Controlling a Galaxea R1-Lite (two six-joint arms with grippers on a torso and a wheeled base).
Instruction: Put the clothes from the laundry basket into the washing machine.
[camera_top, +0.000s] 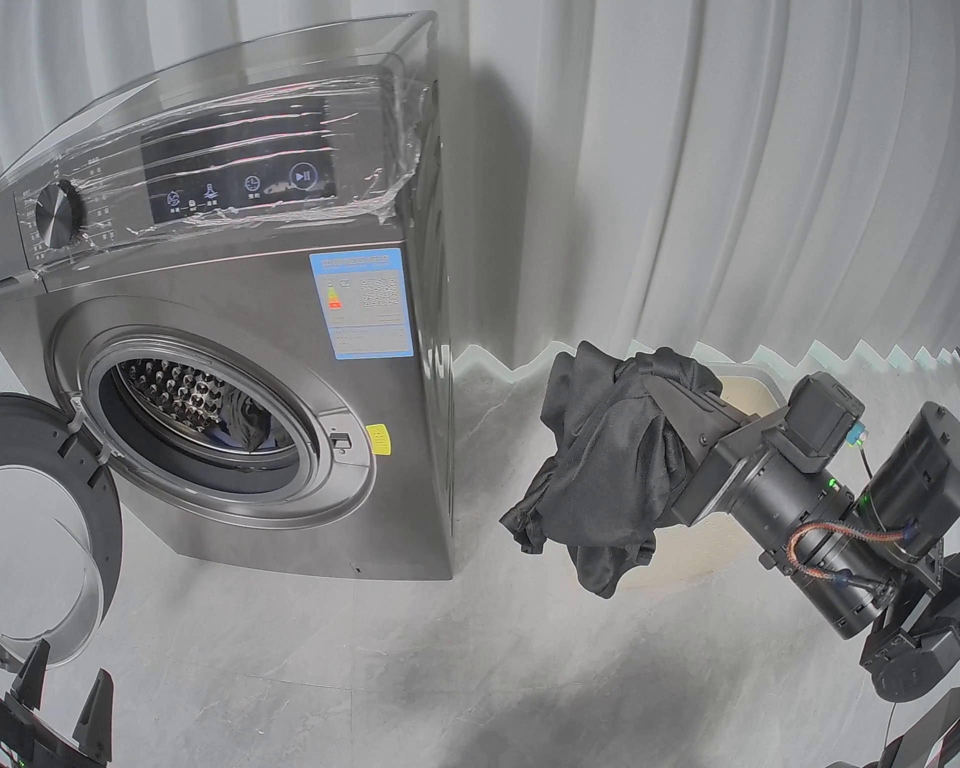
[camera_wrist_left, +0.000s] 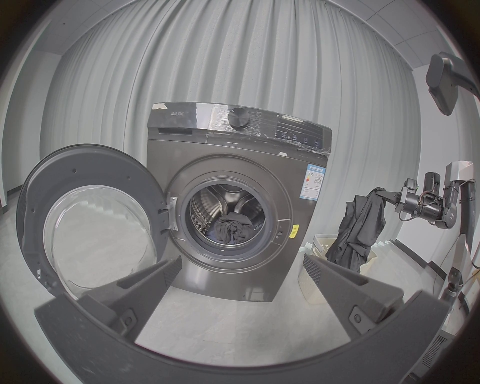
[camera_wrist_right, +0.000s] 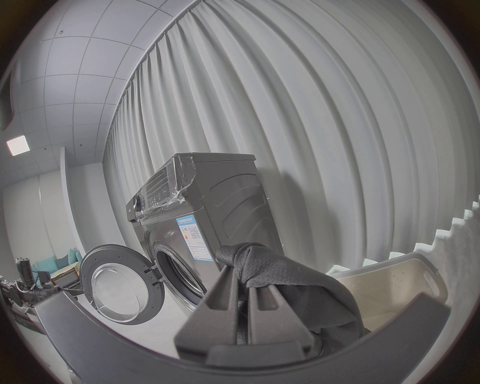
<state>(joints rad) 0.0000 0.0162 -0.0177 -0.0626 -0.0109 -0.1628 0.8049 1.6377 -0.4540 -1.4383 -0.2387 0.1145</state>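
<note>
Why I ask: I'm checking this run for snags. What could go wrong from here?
1. The dark garment hangs in long loose folds from the right gripper. Trailing ends may snag on the washing machine's opening or end up hanging outside.
2. The garment is held off the machine's side, so the swing to the front might brush its corner.
3. The open door stands close to the left gripper, so a bump is possible.
</note>
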